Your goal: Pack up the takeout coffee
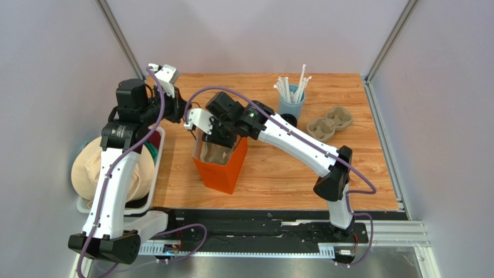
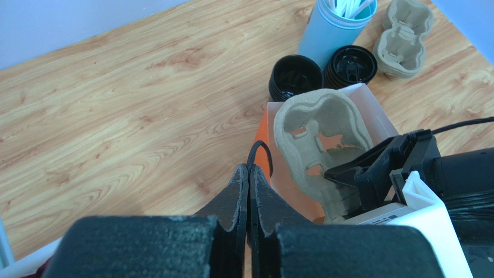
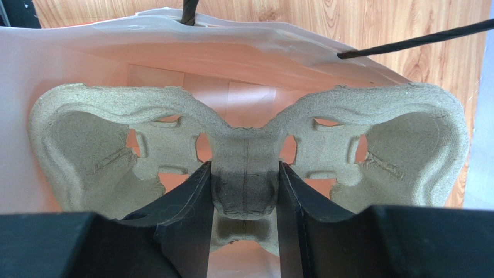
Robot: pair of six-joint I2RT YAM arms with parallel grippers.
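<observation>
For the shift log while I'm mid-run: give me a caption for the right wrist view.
Right gripper pinches the cardboard cup tray by its centre bridge, partway inside the open bag.

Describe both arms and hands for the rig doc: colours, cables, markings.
Both match: white shells on the left arm and right arm, black joints and bases. A purple-grey cable runs loose along each. White housing at each wrist. Left hand and right hand each have two flat, matte black fingers with a rough face. No lettering visible.
</observation>
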